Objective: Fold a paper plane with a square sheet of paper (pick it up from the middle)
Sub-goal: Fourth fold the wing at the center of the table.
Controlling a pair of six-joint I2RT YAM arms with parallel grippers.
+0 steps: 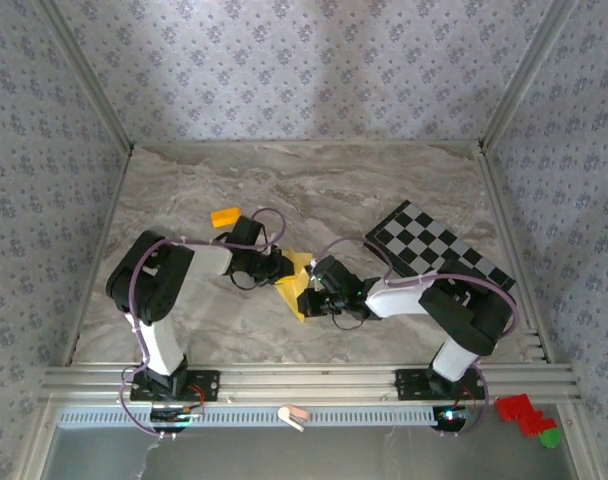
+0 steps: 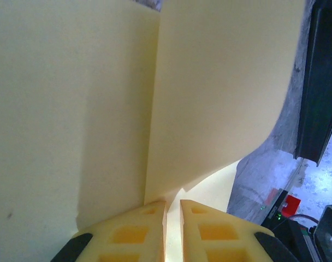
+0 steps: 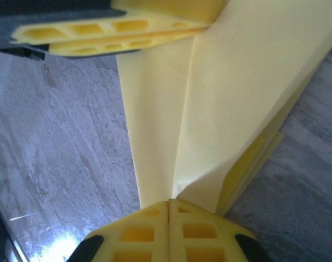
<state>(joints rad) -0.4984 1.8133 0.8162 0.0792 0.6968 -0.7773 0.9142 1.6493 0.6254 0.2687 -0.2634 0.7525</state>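
Fingers of the left gripper are pressing nearly together on one edge of the sheet of paper, with only a sliver of the pale-yellow sheet showing between them; the right gripper is clamping the opposite side, its pads meeting flush on the paper; the sheet is spanning the short space between the two claws, just in front of the middle of the marble table, and it is showing a long straight crease down its length with folded layers stacking along one side (whether its lower edge is touching the tabletop I cannot tell); in the overhead view both arms are bending inward toward each other over the sheet; the small orange block is lying just beyond the left arm, apart from the paper; the checkered board is sitting to the right, partly under the right arm.
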